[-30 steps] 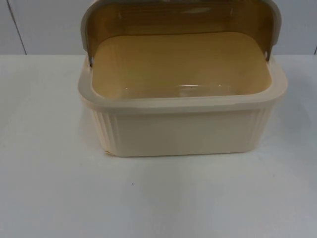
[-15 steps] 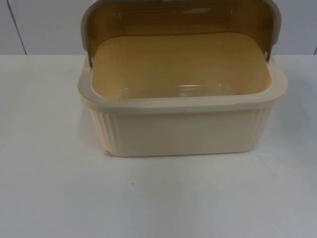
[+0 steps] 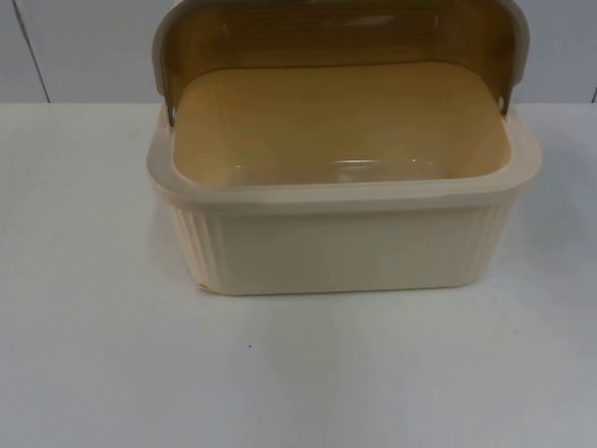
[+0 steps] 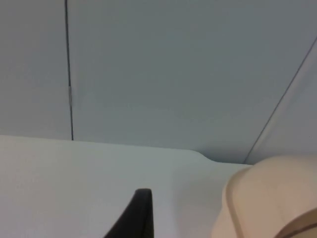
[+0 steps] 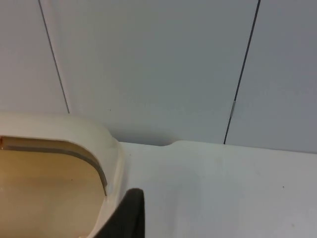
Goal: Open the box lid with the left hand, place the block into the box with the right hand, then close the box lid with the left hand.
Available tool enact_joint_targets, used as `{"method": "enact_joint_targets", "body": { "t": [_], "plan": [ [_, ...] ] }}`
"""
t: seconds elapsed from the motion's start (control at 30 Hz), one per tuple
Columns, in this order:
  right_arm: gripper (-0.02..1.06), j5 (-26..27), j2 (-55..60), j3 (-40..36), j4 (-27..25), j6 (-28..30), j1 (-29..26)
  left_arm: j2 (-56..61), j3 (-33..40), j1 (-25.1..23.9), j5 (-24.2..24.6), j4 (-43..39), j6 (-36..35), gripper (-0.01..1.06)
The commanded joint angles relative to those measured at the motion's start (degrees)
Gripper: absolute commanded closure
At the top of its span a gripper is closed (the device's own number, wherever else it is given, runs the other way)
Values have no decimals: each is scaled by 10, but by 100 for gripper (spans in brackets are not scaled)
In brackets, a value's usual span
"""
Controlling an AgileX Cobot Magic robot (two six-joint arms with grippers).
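Box [image 3: 343,187] stands on the table [image 3: 93,355], lid [image 3: 340,33] raised. Left gripper [image 4: 136,215] and right gripper [image 5: 126,213] beside it; grip state cannot be told.

The box [image 3: 345,245] is looking like cream plastic, smooth with a soft sheen, its front corners moulded in fine upright ribs and its broad rim [image 3: 340,195] plain and rounded. Inside the box, the floor [image 3: 340,126] is showing a glossier finish, catching a faint streak of reflected light near the front wall. Behind the box's opening, the raised lid [image 3: 340,33] is appearing as opaque beige plastic, its shaded inside tan-brown. Under the box, the surface [image 3: 298,373] is reading as white, smooth and matt. Behind the box, the partition wall [image 5: 148,64] is looking like flat, matt grey panels split by thin dark seams.
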State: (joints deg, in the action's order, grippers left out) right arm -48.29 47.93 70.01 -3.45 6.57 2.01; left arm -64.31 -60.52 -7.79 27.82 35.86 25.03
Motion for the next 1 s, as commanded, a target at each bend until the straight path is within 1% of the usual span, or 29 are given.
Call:
{"method": "enact_joint_targets", "body": {
  "t": [0.0,0.13,0.2,0.27,0.37,0.4,0.43,0.53,0.57,0.63,0.7,0.73,0.8,0.83,0.87,0.9,0.97],
  "plan": [
    [0,-1,-1,3,-3,6,0,2,3,-3,-3,-8,2,0],
    [0,-18,4,3,-3,6,0,2,3,-3,-3,-11,2,0],
    [0,-38,19,-5,3,1,0,2,3,-3,-3,-12,2,0],
    [0,-39,25,-17,3,-8,0,2,3,-3,-3,-14,2,0],
    [0,-38,44,-64,4,-44,0,2,3,-3,0,-14,2,0],
    [0,-35,50,-83,8,-48,0,2,3,-3,1,-15,2,0],
    [0,-35,50,-83,8,-48,0,2,3,-3,1,-15,2,0],
    [0,-5,71,-147,39,-80,-1,2,3,-3,2,-16,2,0],
    [0,-5,71,-147,39,-80,-1,2,3,-3,2,-16,2,0],
    [0,17,80,-180,51,-88,-1,2,3,-3,2,-16,2,0],
    [0,46,90,-213,71,-109,-1,2,3,-3,2,-16,2,0],
    [0,46,90,-213,71,-109,-1,2,3,-3,2,-16,2,0],
    [1,67,102,-241,112,-150,-2,2,3,-3,4,-17,2,0],
    [2,75,119,-257,144,-175,-3,2,3,-3,4,-17,2,0],
    [2,75,119,-257,144,-175,-3,2,3,-3,4,-17,2,0],
    [3,79,132,-262,156,-190,-3,2,3,-3,4,-17,2,0],
    [6,94,159,-267,152,-197,-3,2,3,-2,4,-17,2,0]
  ]
}}
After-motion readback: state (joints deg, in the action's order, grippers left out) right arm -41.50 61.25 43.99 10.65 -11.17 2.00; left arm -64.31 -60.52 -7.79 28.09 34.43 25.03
